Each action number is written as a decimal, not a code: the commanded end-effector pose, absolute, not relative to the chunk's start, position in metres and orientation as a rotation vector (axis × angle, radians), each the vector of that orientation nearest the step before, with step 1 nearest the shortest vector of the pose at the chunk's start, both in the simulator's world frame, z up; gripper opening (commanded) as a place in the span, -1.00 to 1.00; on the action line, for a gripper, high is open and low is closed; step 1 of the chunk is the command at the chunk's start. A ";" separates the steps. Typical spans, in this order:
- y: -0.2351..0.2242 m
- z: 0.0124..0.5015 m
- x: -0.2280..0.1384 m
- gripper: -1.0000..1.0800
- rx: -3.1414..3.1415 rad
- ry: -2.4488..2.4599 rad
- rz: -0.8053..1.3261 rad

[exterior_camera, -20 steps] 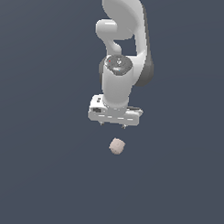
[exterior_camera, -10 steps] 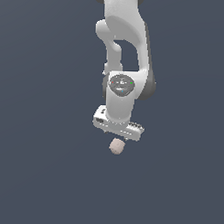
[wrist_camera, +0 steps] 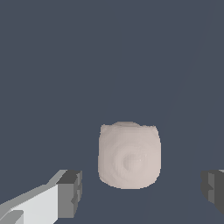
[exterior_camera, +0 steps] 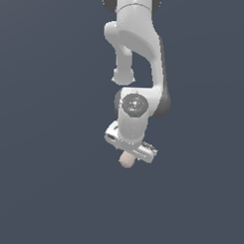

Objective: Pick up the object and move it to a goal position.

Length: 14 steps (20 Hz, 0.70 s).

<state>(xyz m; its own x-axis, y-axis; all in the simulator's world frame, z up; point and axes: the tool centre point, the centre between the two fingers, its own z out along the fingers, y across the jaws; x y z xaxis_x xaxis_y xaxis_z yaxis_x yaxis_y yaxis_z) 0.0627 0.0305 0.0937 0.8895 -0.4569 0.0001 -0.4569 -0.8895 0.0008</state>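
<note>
In the wrist view the gripper (wrist_camera: 142,188) is standing open — its two dark finger pads (wrist_camera: 70,192) are showing wide apart, one at each side of the frame, with clear gaps between each pad and the thing lying between them. That thing is the object (wrist_camera: 129,155), a pale pinkish-beige lump with blunt rounded corners and a faint ringed dimple on the face turned toward the camera. It is sitting between the pads and slightly beyond them, touching neither.

In the exterior view the white gripper (exterior_camera: 129,156) is hanging tilted, its body slanting down toward the exterior view's right. The object (exterior_camera: 126,160) is peeking out just below the gripper's lower edge, partly hidden by it — whether it is resting on the dark grey ground cannot be told from here. Above, the white arm (exterior_camera: 139,55) is rising in a bent column, its round wrist joint sitting directly over the gripper, and running out of the top of the frame.
</note>
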 end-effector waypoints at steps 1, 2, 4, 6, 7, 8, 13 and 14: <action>0.032 0.091 0.065 0.92 3.047 -0.766 0.000; 0.032 0.090 0.065 0.92 3.045 -0.771 0.000; 0.032 0.089 0.065 0.92 3.044 -0.775 0.000; 0.032 0.089 0.064 0.92 3.046 -0.768 -0.001; 0.032 0.088 0.064 0.92 3.046 -0.768 -0.001; 0.032 0.086 0.064 0.92 3.046 -0.769 -0.001; 0.032 0.065 0.064 0.92 3.045 -0.772 0.000; 0.032 0.059 0.064 0.92 3.045 -0.772 0.000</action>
